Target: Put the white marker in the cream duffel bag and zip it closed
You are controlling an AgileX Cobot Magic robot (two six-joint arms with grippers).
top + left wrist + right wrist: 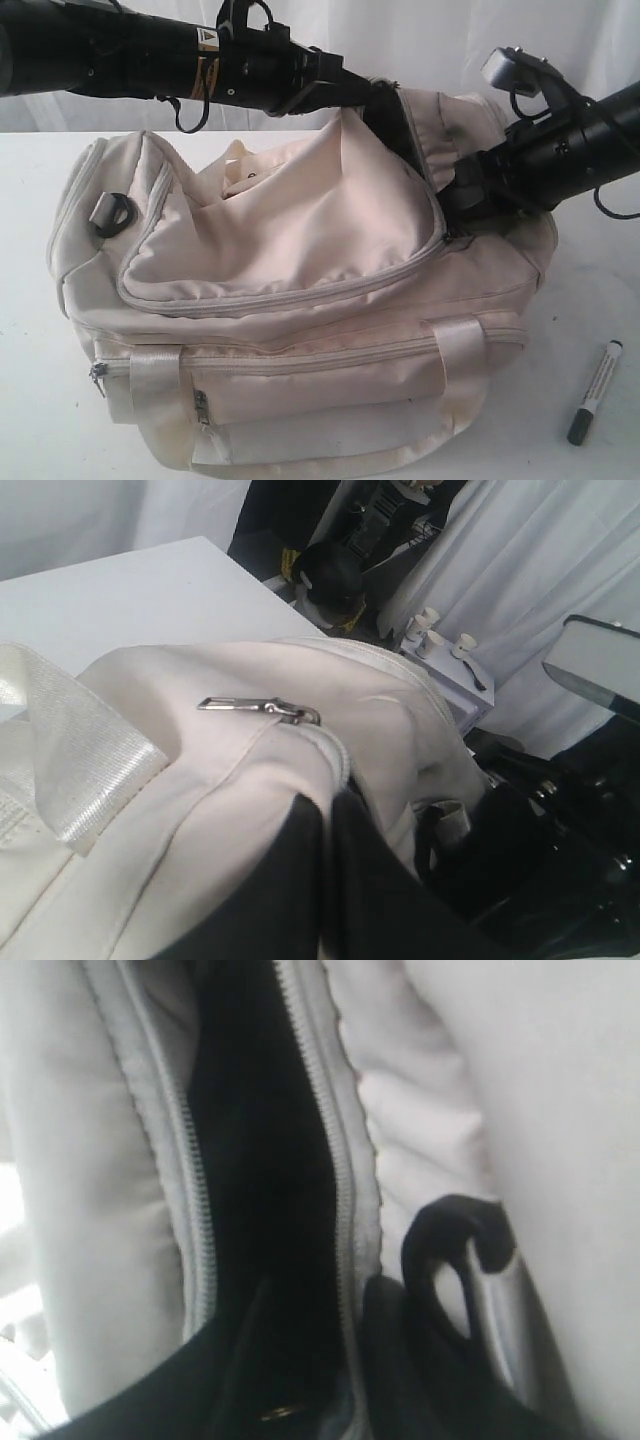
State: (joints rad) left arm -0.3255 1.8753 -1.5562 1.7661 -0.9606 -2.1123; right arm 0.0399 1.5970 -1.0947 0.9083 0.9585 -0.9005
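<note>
Jaws of left gripper [375, 100] pinching shut, holding cream duffel bag [300, 250] flap up for white marker [596, 392]; right gripper [452, 203] jaws part open.

The large, soft cream fabric duffel bag [300, 250] fills the middle of the white table [40, 400]. Bare surface remains at the front right, where the slim white marker with dark cap [597, 392] lies apart from the bag, open to approach from above. Entry to the bag is confined to a narrow dark slot [260, 1160] between two grey zipper rows [338, 1160], under the lifted top flap [300, 210]. The left gripper [372, 98], pinched on the flap's peak, and its black arm [120, 50] span the bag's top. The right gripper [462, 195] crowds the bag's right end. A black plastic strap loop [455, 1260] juts just beside the slot.
</note>
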